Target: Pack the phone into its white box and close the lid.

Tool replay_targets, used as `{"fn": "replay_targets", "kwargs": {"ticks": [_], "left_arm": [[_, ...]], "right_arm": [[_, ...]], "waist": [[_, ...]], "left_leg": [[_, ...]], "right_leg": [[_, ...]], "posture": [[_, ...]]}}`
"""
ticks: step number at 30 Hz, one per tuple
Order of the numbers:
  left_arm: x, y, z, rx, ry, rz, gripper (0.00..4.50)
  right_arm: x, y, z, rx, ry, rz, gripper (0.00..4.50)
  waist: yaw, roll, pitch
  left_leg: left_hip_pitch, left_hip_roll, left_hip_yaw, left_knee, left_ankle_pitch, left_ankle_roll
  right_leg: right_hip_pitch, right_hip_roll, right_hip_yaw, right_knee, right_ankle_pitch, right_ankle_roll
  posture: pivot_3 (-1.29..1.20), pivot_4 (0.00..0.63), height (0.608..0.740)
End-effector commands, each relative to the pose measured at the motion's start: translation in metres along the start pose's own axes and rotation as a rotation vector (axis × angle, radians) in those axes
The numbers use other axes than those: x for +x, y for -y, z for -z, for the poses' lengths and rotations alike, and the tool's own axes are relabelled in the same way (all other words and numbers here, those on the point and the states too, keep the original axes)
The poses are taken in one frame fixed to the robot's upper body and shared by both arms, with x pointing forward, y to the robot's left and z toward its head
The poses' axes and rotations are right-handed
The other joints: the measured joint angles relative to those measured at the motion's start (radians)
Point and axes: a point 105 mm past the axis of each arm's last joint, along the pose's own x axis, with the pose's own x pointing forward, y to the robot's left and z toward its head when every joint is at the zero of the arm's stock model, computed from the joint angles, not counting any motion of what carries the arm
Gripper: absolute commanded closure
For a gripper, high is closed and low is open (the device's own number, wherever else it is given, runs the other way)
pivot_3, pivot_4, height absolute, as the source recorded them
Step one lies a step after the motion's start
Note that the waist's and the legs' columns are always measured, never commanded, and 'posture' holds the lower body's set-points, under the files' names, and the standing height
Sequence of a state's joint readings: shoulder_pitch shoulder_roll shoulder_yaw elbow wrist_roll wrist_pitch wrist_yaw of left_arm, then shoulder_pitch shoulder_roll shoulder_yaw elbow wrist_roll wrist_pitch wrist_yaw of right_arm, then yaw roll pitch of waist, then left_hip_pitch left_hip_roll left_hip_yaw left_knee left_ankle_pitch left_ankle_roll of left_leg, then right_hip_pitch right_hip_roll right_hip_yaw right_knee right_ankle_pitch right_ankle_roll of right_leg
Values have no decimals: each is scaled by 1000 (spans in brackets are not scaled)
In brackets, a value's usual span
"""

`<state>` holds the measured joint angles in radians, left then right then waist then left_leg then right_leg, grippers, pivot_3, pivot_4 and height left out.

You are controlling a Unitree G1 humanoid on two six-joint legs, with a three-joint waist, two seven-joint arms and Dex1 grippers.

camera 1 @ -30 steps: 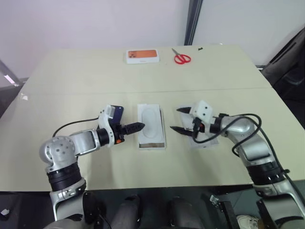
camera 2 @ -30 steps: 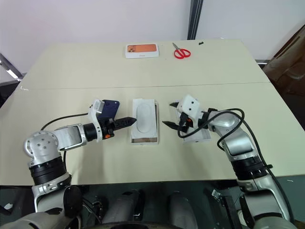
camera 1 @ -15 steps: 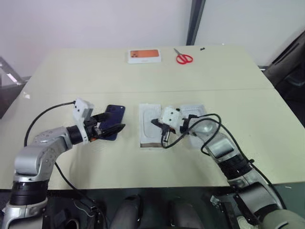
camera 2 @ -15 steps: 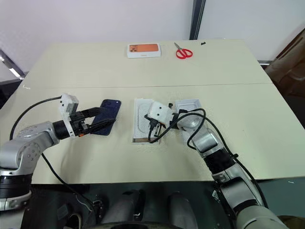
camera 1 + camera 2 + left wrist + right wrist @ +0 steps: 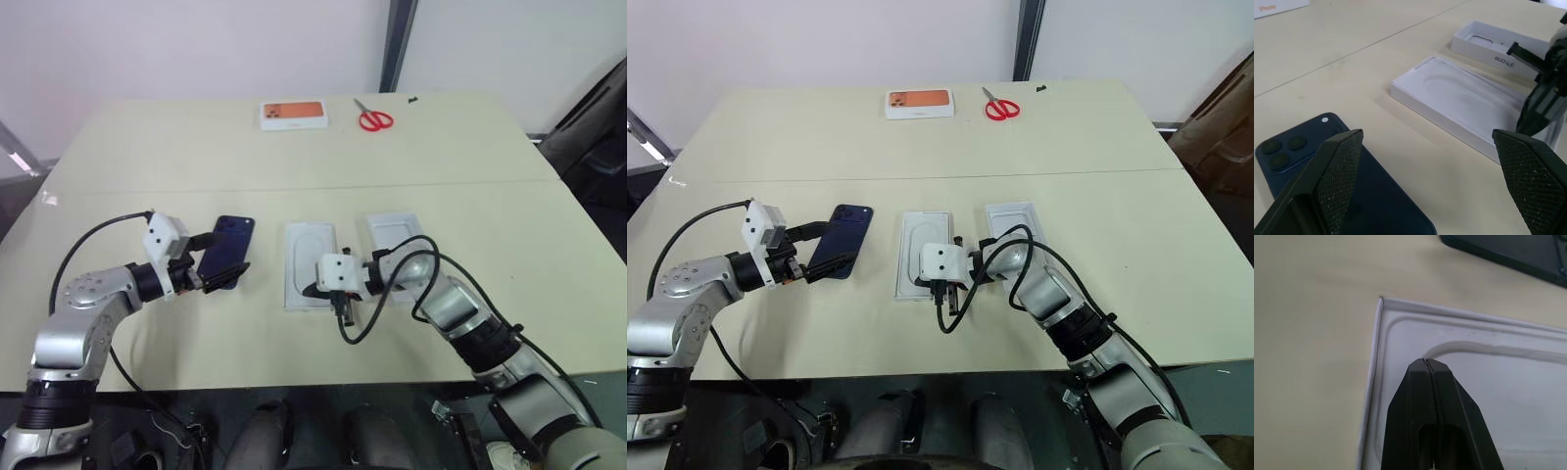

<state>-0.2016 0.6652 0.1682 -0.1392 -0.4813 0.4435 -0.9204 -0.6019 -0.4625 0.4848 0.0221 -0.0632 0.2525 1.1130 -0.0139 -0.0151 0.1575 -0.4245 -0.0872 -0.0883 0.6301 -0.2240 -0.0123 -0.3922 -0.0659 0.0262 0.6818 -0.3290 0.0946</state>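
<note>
phone (image 5: 224,253) lies flat on the tabletop (image 5: 294,157), back up, camera cluster at the far end. left tool (image 5: 1425,181) sits over its near edge with fingers spread wide, gripping nothing. white box (image 5: 311,264) lies just right of the phone with the flat white insert (image 5: 1469,103) with embossed oval in it. right tool (image 5: 1429,366) is fully closed, tips pressed together over the insert near the box's corner; can't tell if it's touching. lid (image 5: 399,237) lies open side up, right of the box. white-and-orange box (image 5: 292,115) and red scissors (image 5: 373,119) at far edge, well apart from the rest
</note>
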Motion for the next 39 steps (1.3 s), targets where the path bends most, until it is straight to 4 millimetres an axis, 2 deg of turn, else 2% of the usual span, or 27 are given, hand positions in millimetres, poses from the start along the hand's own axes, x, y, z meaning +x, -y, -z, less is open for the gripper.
{"fn": "replay_targets", "kwargs": {"ticks": [1,4,12,15,20,24,28,33,36,39], "left_arm": [[2,-1,-10,51,28,-9,61],[3,-1,-10,47,30,-13,61],[4,-2,-10,50,32,-22,61],[6,-5,-10,56,31,-34,61],[4,-15,-5,28,-11,-75,61],[-5,-34,5,-35,-76,-143,61],[-18,-59,14,-230,-116,-193,61],[-27,-73,28,-341,-227,-173,61],[-28,-85,27,-444,-206,-175,61],[-24,-86,34,-511,-225,-149,61]], "right_arm": [[-4,1,-10,-36,30,-10,4474],[-6,10,-11,-45,41,38,4474],[-16,62,-28,-57,107,274,4474],[-12,80,-24,-62,78,367,4474],[2,72,-1,-120,-35,332,4474],[4,71,5,-130,-64,342,4474],[1,91,-30,-8,99,437,4474],[14,95,-74,31,219,423,4474],[34,88,-84,20,179,363,4474],[56,75,-77,62,92,271,4474]], "waist": [[0,0,0],[0,0,0],[-2,0,0],[-2,0,0],[-1,0,0],[-5,0,0],[-11,0,0],[-25,0,0],[-25,0,0],[-29,0,0]], "left_leg": [[0,0,0,0,0,0],[0,0,0,0,0,0],[0,0,0,-1,1,-2],[0,0,0,0,2,-4],[0,0,0,0,2,-4],[0,0,0,0,3,-4],[0,0,0,-1,3,-4],[0,1,-1,-1,3,-5],[0,0,-2,-1,3,-6],[0,0,-2,-1,3,-6]], "right_leg": [[0,0,0,0,0,0],[0,0,0,0,0,0],[-1,0,0,1,0,0],[-1,0,0,1,0,0],[-2,0,0,1,0,0],[-1,1,0,2,0,0],[-2,2,0,3,0,0],[-3,2,0,3,0,0],[-6,2,-1,3,0,0],[-7,2,-1,4,0,0]], "posture": [[0,150,734],[0,150,734],[0,150,734],[0,150,734],[0,150,734],[0,150,734],[0,150,734],[0,150,734],[0,150,734],[0,150,734]]}}
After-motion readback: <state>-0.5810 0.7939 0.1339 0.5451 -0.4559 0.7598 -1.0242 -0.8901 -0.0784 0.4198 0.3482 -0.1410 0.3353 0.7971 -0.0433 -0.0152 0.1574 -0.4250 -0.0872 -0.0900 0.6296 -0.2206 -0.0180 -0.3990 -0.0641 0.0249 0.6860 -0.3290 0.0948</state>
